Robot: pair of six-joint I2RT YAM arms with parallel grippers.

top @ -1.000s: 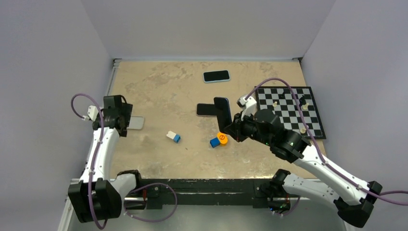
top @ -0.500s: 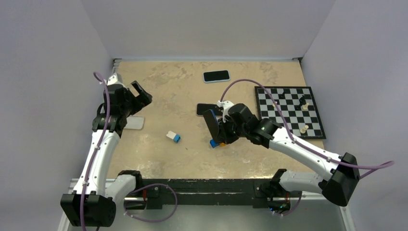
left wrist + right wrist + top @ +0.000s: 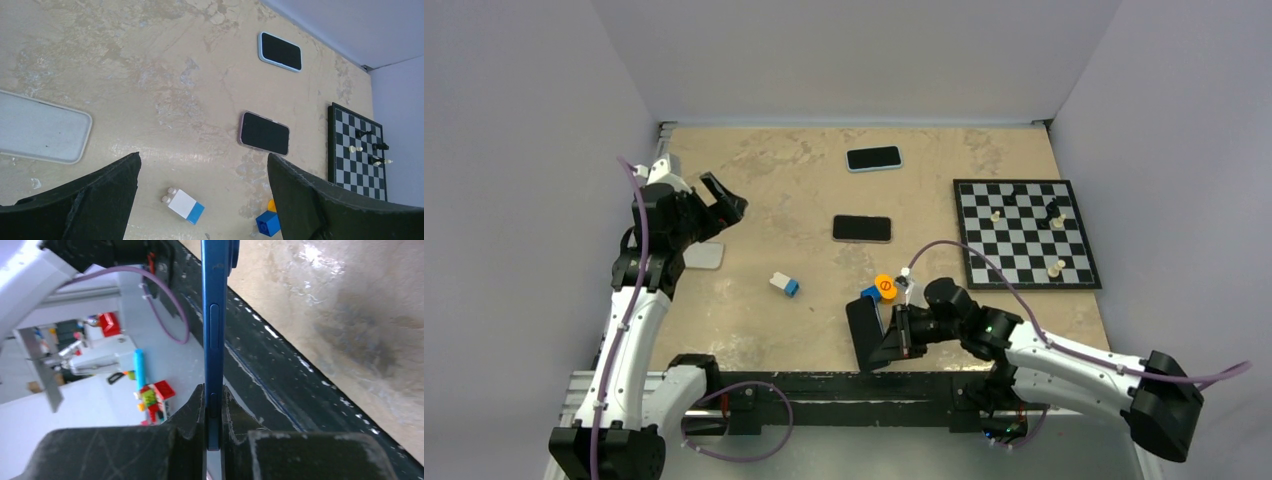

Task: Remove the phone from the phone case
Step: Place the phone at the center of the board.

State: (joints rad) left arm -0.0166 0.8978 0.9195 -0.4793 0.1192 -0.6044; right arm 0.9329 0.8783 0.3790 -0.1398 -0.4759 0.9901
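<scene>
A tan table point(image 3: 764, 190) mottled with paler and darker patches. A black-and-white checked chessboard point(image 3: 1024, 235) carries black and cream pieces point(image 3: 1052, 212). The near phone point(image 3: 216, 315) has a deep blue edge; the middle phone point(image 3: 264, 134) a black screen and mauve rim; the far phone point(image 3: 873, 158) a black screen and pale blue rim. A pale grey case point(image 3: 42, 127), a white-and-blue brick point(image 3: 784, 284), a blue block point(image 3: 870, 295), an orange disc point(image 3: 885, 286), purple cables point(image 3: 636, 205).

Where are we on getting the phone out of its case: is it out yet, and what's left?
Looks done: the blue phone is bare, and a pale, empty-looking case lies flat on the table at left. In hand: the right gripper is shut on the phone's edge, holding it over the table's near edge; the left gripper hangs open, empty. Left: probably just setting the phone down.
</scene>
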